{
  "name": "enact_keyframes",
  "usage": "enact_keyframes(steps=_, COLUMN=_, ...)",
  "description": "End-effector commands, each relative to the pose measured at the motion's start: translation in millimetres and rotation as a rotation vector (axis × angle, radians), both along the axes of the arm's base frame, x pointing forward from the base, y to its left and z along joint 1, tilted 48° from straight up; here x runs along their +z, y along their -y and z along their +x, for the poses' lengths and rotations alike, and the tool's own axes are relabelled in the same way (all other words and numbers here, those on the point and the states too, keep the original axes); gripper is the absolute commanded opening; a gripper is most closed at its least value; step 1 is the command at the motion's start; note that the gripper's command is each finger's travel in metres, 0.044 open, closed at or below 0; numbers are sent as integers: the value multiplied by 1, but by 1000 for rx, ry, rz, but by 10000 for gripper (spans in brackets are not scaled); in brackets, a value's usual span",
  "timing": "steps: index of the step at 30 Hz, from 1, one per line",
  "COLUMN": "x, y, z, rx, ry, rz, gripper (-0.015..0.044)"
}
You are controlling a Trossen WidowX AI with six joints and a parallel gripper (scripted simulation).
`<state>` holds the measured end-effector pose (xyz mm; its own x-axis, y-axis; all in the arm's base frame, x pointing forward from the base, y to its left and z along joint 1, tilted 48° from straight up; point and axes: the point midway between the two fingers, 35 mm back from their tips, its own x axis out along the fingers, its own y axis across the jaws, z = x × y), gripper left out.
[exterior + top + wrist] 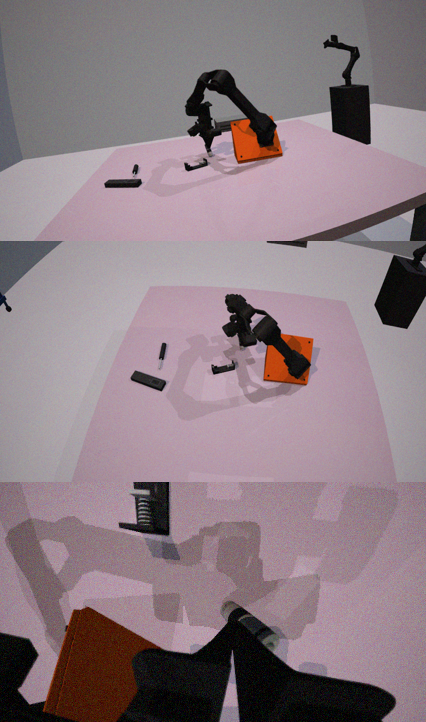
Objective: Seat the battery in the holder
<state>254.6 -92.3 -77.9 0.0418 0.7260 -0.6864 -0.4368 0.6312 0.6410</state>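
The battery (242, 348) (210, 153) (252, 626) is right at my fingertips and looks tilted in the exterior view. Its lower part shows below the fingers, and in the wrist view one finger covers part of its side. My gripper (208, 146) (233, 625) points down and is shut, with nothing seen between the fingers. Whether it touches the battery is not clear. The black holder (223, 369) (196, 167) (160, 507) lies open side up and holds no battery. Its spring (230, 365) (143, 511) is at the end nearer the battery.
An orange plate (272, 369) (246, 150) (97, 664) stands under the arm's base, right of the battery. A screwdriver (162, 351) (135, 169) and a dark oblong device (146, 380) (122, 183) lie left of the holder in the top and exterior views.
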Motion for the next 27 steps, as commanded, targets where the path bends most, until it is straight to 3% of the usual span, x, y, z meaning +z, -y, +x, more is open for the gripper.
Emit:
enact_keyframes(steps=1, x=-6, y=3, z=1, rx=7, ry=-5, rz=3, gripper=0)
enact_keyframes(steps=10, x=-15, y=10, z=5, rx=7, ry=-4, rz=2, gripper=0)
enact_keyframes(steps=21, x=36, y=66, z=3, rx=6, ry=-6, rz=-1, gripper=0)
enact_keyframes(steps=27, x=40, y=69, z=2, rx=7, ry=-6, rz=-1, gripper=0)
